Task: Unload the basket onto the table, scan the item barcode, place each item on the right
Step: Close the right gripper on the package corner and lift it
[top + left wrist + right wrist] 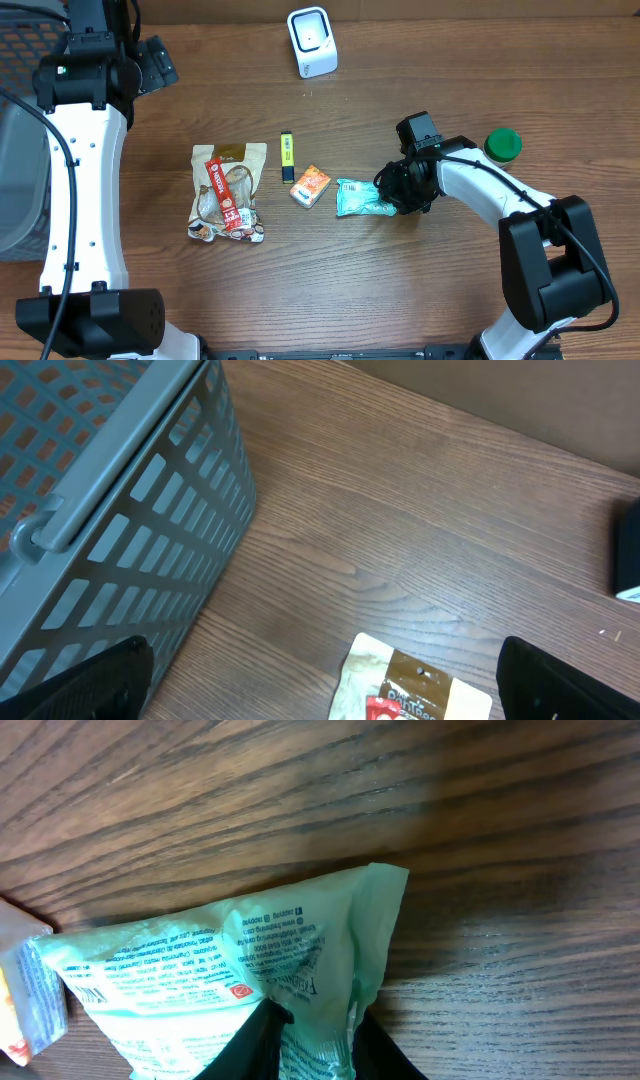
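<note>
Right end effector (315,1028), nearly closed, pinches mint-green packet (200,970).

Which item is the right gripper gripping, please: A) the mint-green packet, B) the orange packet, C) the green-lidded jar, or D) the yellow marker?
A: in the right wrist view the right gripper pinches the edge of the mint-green packet, and the overhead view shows it at that packet's right end.

Lower edge of the teal packet (230,980) beyond the right wrist view, its fine print illegible
</note>
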